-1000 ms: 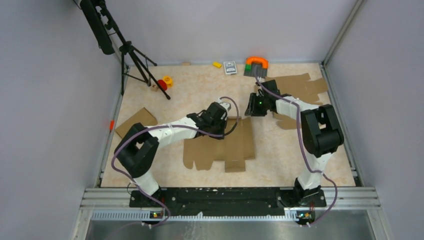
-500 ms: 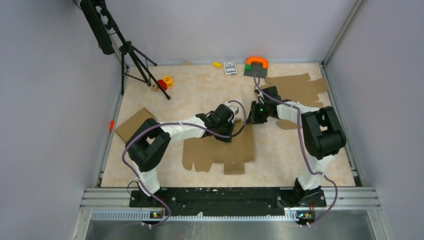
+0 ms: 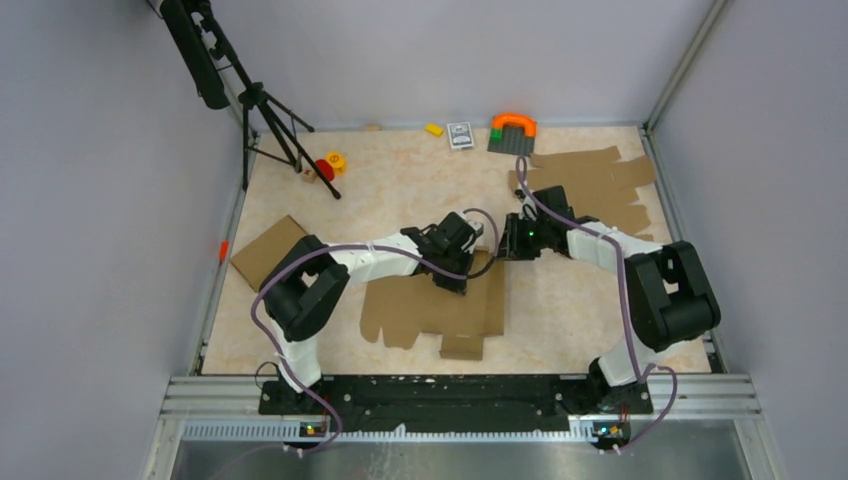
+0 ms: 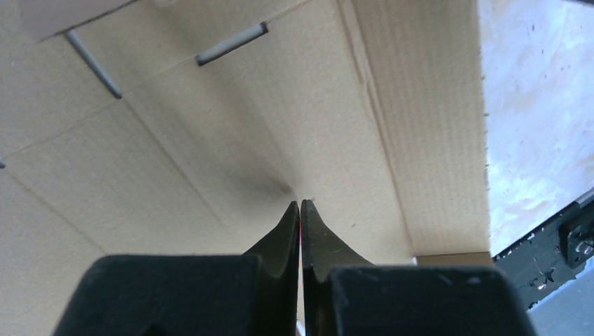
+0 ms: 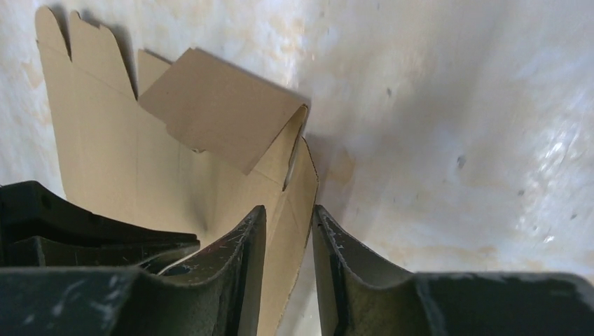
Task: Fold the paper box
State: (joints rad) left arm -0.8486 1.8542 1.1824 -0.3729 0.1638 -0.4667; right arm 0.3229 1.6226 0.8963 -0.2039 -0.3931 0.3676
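Observation:
The paper box (image 3: 420, 310) is a flat brown die-cut sheet lying in the middle of the table. My left gripper (image 3: 452, 283) is shut, and its tips (image 4: 300, 203) press down on a creased panel of the sheet (image 4: 210, 140) near its right edge. My right gripper (image 3: 503, 250) is at the sheet's far right corner. Its jaws (image 5: 289, 210) stand apart with the sheet's raised edge (image 5: 298, 189) between them, a gap showing beside the right finger. One flap (image 5: 217, 105) is curled up and over the sheet.
A pile of similar cardboard sheets (image 3: 600, 180) lies at the back right. A folded brown piece (image 3: 268, 245) sits at the left edge. A tripod (image 3: 270, 120), small toys (image 3: 328, 165), a card deck (image 3: 460, 135) and an orange arch on a grey plate (image 3: 512, 130) line the back.
Both arms have moved toward the near side and closer together. The sheet has slid a little nearer and leftward. My right gripper has come to the sheet's far right corner.

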